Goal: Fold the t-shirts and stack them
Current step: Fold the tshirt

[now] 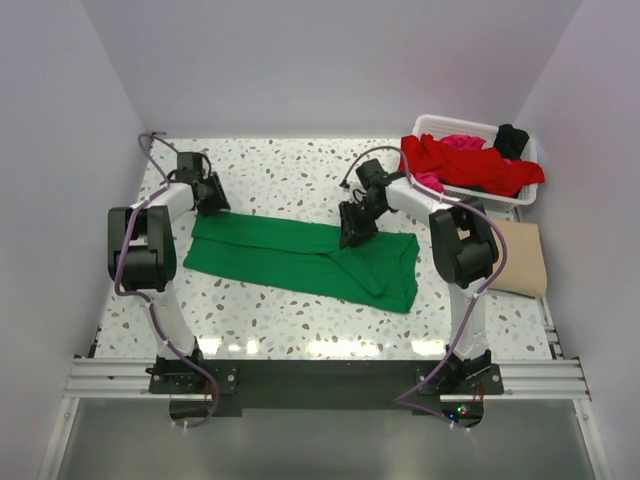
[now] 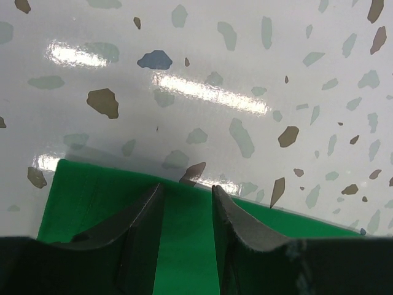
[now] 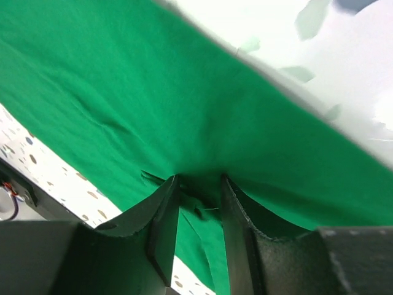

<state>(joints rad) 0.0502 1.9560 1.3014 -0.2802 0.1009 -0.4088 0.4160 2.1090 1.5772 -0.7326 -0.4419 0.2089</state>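
A bright green t-shirt (image 1: 300, 258) lies on the speckled table as a long band running left to right. My left gripper (image 1: 213, 205) is at the band's far left corner. In the left wrist view it (image 2: 188, 186) is open, its fingers over the cloth's far edge (image 2: 92, 196), with flat green cloth showing in the gap. My right gripper (image 1: 352, 238) is on the right half of the band's far edge. Its jaws (image 3: 199, 178) are open and pressed into the green cloth (image 3: 153, 92), and a small pucker sits between the tips. A tan t-shirt (image 1: 520, 258) lies folded at the right.
A white lattice basket (image 1: 430, 125) stands at the back right, holding red (image 1: 460, 165), magenta (image 1: 462, 141) and black (image 1: 512, 138) t-shirts; the red one hangs over its front rim. Walls close in the table on the left, back and right.
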